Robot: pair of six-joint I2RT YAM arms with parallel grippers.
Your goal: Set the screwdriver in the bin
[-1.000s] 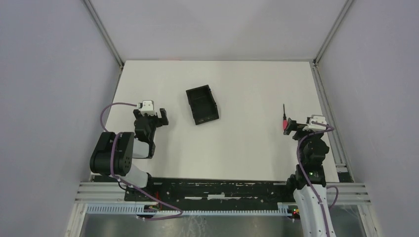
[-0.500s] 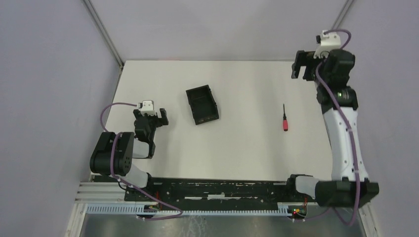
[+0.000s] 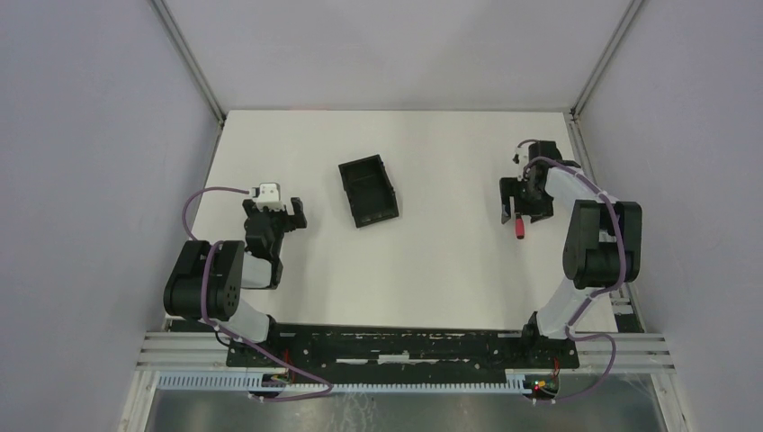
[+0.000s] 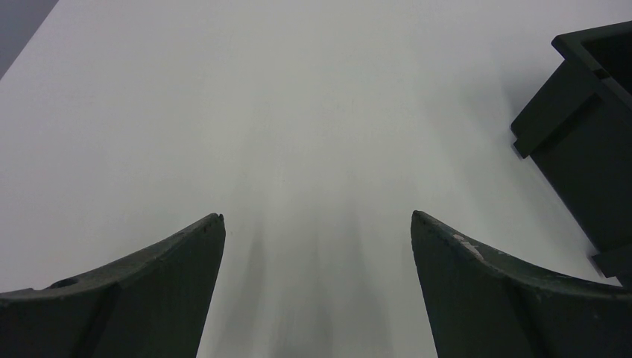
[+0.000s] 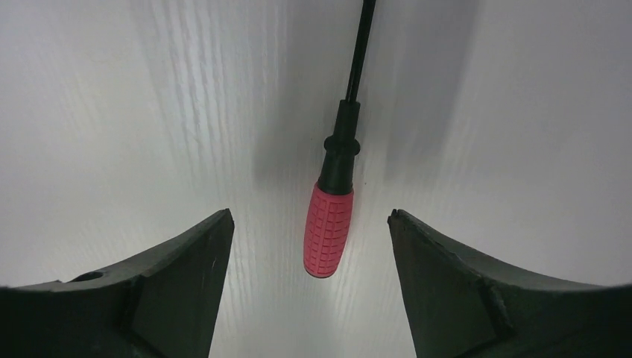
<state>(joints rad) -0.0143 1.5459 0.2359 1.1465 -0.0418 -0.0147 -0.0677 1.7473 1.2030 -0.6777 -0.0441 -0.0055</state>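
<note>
Nothing of the task looks done yet. The one screwdriver (image 5: pixel 332 224) lies flat on the white table (image 3: pixel 450 279), right of centre in the top view and well apart from the single black bin (image 3: pixel 348 196), which sits left of centre with nothing visible in it. The right gripper (image 5: pixel 307 216) hangs over the red handle with its fingers spread to either side, not touching it. The left gripper (image 4: pixel 317 216), at the left of the top view, is likewise spread and holds nothing. Grasping, carrying and dropping remain.
</note>
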